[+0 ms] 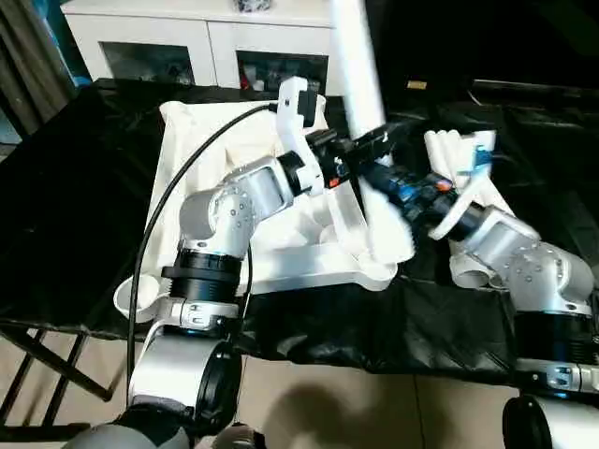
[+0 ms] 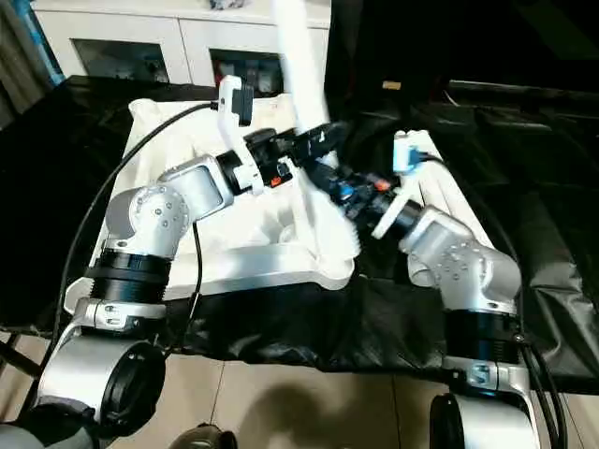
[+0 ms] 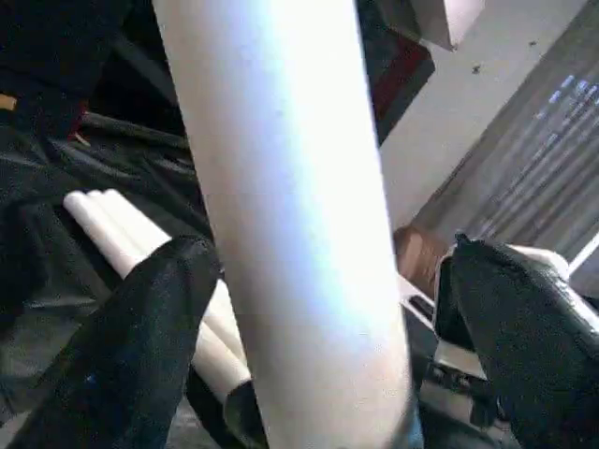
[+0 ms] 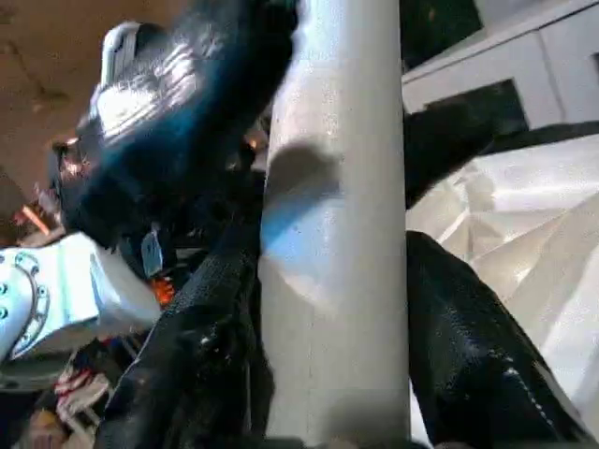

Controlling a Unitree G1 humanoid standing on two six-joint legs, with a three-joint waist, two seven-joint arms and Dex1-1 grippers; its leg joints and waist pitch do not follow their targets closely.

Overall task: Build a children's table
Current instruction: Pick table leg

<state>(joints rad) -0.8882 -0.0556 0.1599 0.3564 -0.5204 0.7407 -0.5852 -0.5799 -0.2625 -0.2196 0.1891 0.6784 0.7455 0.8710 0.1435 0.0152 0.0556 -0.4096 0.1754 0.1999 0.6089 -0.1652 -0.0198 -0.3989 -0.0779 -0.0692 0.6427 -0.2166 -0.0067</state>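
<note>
The upright table leg stands between both grippers — right fingers clenched on it, left fingers released around it.

Right gripper gripping long white tubular plastic leg
Black fingers are pressing both sides; left gripper is sitting beside it.
</note>
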